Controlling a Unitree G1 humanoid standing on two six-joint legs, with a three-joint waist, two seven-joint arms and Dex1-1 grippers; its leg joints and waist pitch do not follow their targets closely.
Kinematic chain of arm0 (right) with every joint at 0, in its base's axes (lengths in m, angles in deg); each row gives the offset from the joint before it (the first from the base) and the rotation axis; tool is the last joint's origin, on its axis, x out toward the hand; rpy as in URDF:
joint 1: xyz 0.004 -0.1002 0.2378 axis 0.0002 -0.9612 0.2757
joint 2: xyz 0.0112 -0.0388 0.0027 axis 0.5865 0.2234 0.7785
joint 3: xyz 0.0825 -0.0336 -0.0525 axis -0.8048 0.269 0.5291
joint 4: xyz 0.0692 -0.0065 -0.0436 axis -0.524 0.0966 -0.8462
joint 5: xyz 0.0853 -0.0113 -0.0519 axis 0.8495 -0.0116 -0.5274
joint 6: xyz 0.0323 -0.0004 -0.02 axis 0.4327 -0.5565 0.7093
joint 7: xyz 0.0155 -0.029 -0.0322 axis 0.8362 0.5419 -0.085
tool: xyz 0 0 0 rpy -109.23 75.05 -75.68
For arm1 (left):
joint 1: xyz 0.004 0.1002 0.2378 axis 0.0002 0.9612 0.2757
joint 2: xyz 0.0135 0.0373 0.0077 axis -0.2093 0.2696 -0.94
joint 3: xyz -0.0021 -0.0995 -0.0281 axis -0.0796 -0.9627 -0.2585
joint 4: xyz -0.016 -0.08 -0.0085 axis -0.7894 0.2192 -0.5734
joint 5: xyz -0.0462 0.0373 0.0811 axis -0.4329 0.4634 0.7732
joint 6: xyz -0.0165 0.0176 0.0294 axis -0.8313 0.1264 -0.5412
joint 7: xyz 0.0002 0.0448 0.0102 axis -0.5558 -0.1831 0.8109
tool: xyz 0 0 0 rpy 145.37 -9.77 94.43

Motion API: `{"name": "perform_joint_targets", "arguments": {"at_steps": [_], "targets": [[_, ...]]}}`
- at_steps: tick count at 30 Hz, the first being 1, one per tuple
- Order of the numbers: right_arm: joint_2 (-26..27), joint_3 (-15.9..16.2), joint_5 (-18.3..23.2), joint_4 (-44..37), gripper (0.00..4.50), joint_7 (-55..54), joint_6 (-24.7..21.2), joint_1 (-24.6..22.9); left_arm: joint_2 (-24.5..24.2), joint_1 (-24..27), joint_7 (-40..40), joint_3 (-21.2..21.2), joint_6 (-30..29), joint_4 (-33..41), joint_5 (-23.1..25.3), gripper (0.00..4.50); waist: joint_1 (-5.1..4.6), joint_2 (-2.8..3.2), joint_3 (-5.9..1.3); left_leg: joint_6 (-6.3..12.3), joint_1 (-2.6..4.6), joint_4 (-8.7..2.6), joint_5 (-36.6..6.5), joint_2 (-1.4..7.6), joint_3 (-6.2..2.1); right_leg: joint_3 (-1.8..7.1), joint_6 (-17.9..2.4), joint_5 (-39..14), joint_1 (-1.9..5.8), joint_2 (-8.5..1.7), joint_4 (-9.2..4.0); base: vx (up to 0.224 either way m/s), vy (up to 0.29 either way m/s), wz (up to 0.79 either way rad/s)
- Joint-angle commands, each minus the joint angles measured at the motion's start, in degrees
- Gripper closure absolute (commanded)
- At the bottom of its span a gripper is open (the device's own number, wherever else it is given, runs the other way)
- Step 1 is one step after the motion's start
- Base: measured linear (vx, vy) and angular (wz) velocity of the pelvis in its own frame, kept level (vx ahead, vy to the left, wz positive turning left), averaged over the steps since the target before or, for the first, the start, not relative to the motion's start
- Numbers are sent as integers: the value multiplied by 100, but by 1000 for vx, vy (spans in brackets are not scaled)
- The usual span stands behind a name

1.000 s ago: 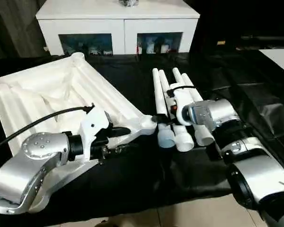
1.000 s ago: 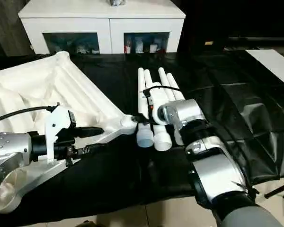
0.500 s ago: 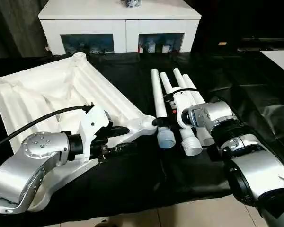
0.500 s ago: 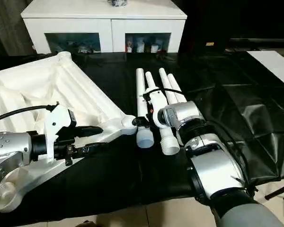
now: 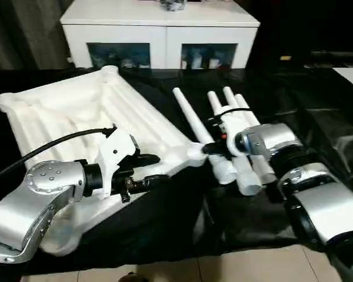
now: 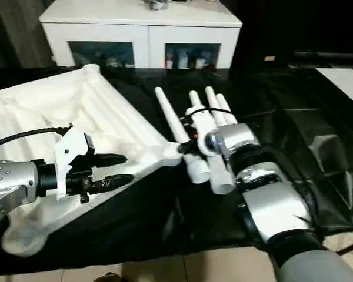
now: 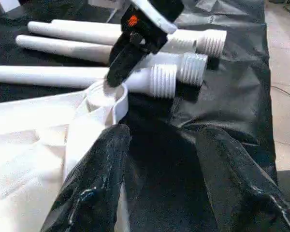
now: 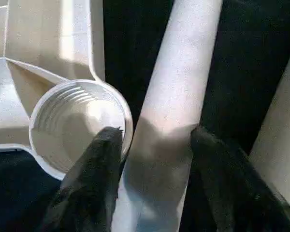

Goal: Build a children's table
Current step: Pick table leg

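Black cloth point(image 5: 317, 111) under white top point(image 5: 65, 117) and legs point(image 5: 247, 147). Right gripper point(image 8: 150, 140) closed around one leg point(image 8: 171, 121), right beside corner socket point(image 8: 79, 123). Left gripper point(image 7: 159, 159) wide apart, near top's edge.

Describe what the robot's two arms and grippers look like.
Both forearms are rounded silver metal with black joint rings. The left arm has a dotted silver disc and a black cable looping to a white wrist bracket. The left gripper has two glossy black fingers. The right arm ends in a white wrist block with a small orange mark and a thin black cable; the right gripper is black too.
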Motion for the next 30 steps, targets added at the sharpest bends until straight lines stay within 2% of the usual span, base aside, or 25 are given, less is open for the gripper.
{"name": "perform_joint_targets", "arguments": {"at_steps": [1,5,8,10,11,12,13,17,18,21,22,23,26,27,28,30], "targets": [[-140,214,-283,340,247,-4,-116,-176,-12,-95,-38,69,-16,100,-16,192,-85,121,-335,-586,179,-469,-1614,325,-106,220,-1214,-808,82,-314,-359,0,0,0],[-182,261,-393,471,272,-8,-79,-236,21,-133,-72,131,-41,103,-25,192,-89,105,-335,-559,171,-462,-1575,323,-104,222,-1226,-756,92,-320,-360,0,0,0],[-195,81,-307,502,290,-34,-32,-240,3,-156,-155,166,-54,47,54,192,-87,107,-334,-563,179,-464,-1645,329,-107,222,-1217,-848,88,-323,-371,0,0,0],[-179,-174,-99,445,296,8,31,-180,-46,-162,-186,190,-46,-6,124,192,-93,113,-332,-562,184,-468,-1718,329,-111,223,-1207,-897,86,-322,-381,0,0,0],[-105,-544,287,285,296,230,9,-88,-152,-130,-154,276,-13,-47,214,192,-95,116,-334,-566,182,-467,-1727,330,-116,221,-1206,-902,86,-322,-374,0,0,0],[-78,-634,379,227,296,312,8,-70,-194,-116,-139,325,6,-61,254,192,-95,107,-341,-531,177,-466,-1745,328,-122,220,-1190,-905,105,-325,-377,0,0,0],[-78,-634,379,227,296,312,8,-70,-194,-116,-139,325,6,-61,254,192,-118,94,-344,-483,139,-471,-1627,327,-130,214,-1204,-811,129,-320,-356,0,0,0],[17,-582,396,90,296,575,-111,-92,-260,-88,-127,582,44,-101,410,192,-176,115,-369,-368,113,-429,-1159,328,-109,195,-1397,-282,151,-325,-311,0,0,0],[102,-640,510,-27,296,777,-240,-110,-25,-182,-339,709,132,-199,514,192,-192,103,-374,-321,107,-416,-1031,329,-100,193,-1445,-127,163,-320,-302,0,0,0],[161,-797,604,-67,296,772,-237,-123,191,-267,-490,794,224,-254,565,192,-202,93,-374,-241,106,-405,-944,343,-88,202,-1534,-25,180,-333,-304,0,0,0],[164,-816,611,-67,296,764,-229,-125,211,-274,-506,803,232,-258,570,192,-205,95,-375,-243,113,-401,-949,339,-85,201,-1559,-59,173,-335,-305,0,0,0],[162,-856,604,-64,296,751,-202,-143,280,-313,-575,857,255,-299,597,192,-210,68,-374,-240,117,-405,-963,342,-83,197,-1564,-97,173,-332,-311,0,0,0],[149,-909,620,-30,271,694,-177,-155,362,-359,-628,930,282,-385,650,192,-203,80,-352,-271,137,-414,-1126,349,-82,205,-1526,-395,150,-337,-340,0,0,0],[130,-994,670,-27,271,618,-114,-167,443,-408,-714,1085,319,-546,802,192,-203,65,-353,-279,142,-417,-1175,348,-82,208,-1492,-497,149,-338,-350,0,0,0],[121,-1076,716,-42,260,522,-94,-164,465,-419,-786,1180,371,-639,929,192,-200,87,-347,-302,150,-423,-1210,349,-84,212,-1444,-580,136,-336,-356,0,0,0],[88,-1123,744,-165,244,504,-92,-179,498,-417,-886,1284,412,-770,1094,192,-204,79,-358,-323,157,-421,-1207,346,-84,209,-1410,-571,137,-335,-359,0,0,0]]}}
